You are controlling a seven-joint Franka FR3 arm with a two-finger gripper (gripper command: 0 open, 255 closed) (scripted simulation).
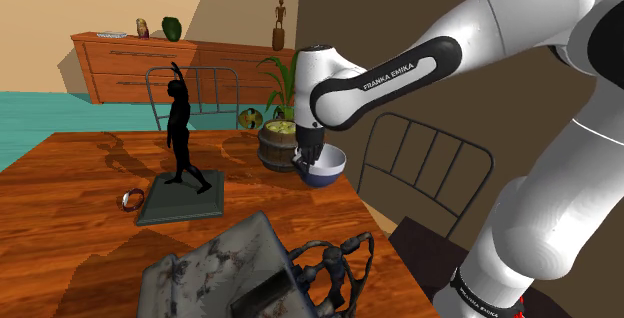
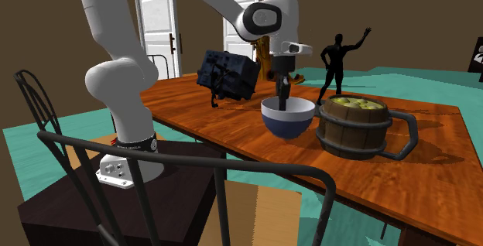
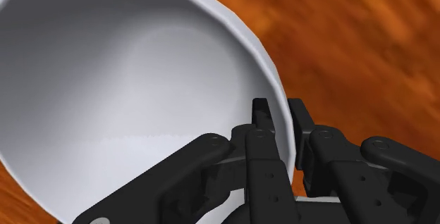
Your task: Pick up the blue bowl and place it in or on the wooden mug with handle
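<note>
The bowl (image 1: pixel 328 166) (image 2: pixel 288 117) (image 3: pixel 134 96) is blue outside and white inside. It sits low over the wooden table (image 1: pixel 90 236) (image 2: pixel 433 167), near the edge, and whether it touches the wood I cannot tell. My black gripper (image 1: pixel 308 159) (image 2: pixel 283 96) (image 3: pixel 280 114) is shut on the bowl's rim, one finger inside and one outside. Right beside the bowl stands the wooden barrel-like mug (image 1: pixel 278 146) (image 2: pixel 354 124) with dark hoops and a handle (image 2: pixel 404 136). Yellow-green contents fill the mug's top.
A black figure with a raised arm (image 1: pixel 183 131) (image 2: pixel 337 59) stands on a grey base behind the mug. A dark boxy block (image 1: pixel 250 271) (image 2: pixel 229 74) lies near the stand, and a small ring (image 1: pixel 131 200) lies beside the figure's base. Metal chairs (image 1: pixel 425 171) (image 2: pixel 155 167) line the table edge.
</note>
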